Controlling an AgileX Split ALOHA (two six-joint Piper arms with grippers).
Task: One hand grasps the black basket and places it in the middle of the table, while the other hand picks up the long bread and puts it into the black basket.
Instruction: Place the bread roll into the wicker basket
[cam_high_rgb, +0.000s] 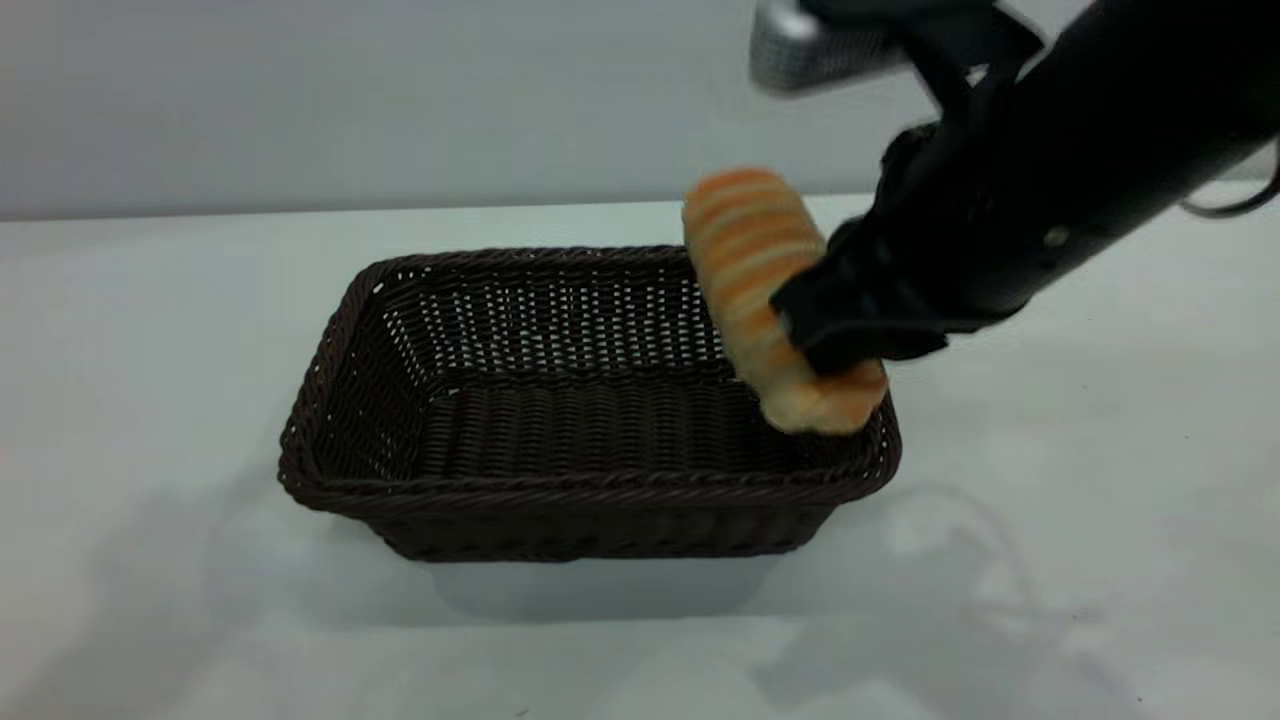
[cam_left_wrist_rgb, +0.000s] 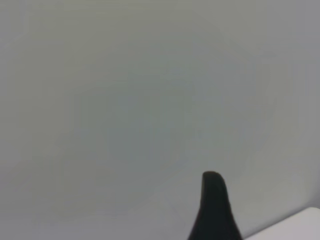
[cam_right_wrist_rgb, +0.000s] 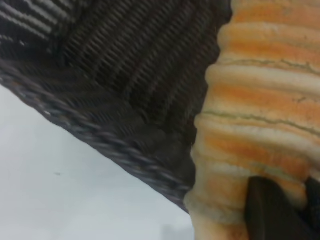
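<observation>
The bread (cam_high_rgb: 765, 290) hangs in the air, tilted, its upper end raised toward the back wall and its lower end dipping over the right end of the basket (cam_high_rgb: 560, 500). The right gripper (cam_high_rgb: 815, 335) has it clamped: its black fingers are closed across the loaf's lower half, and the ridged cream and orange crust sticks out well above the fingers and a little below them. In the right wrist view, one dark finger (cam_right_wrist_rgb: 272, 212) presses against the crust of the bread (cam_right_wrist_rgb: 260, 125), and the basket's braided rim (cam_right_wrist_rgb: 110, 145) runs just beside the loaf, with the woven inside beyond it.

Below and to the left of the fingers, the basket stands upright on the table (cam_high_rgb: 150, 350), about mid-table, open side up, with nothing lying on its woven floor. The bread's lower end hangs just above the basket's right rim; whether it touches the rim cannot be told.

The right arm (cam_high_rgb: 1080, 150) slopes down to the gripper from the upper right.

The left gripper is out of the exterior view; the left wrist view shows only one dark fingertip (cam_left_wrist_rgb: 214, 210) against a plain wall, so whether it is open or closed cannot be told.
</observation>
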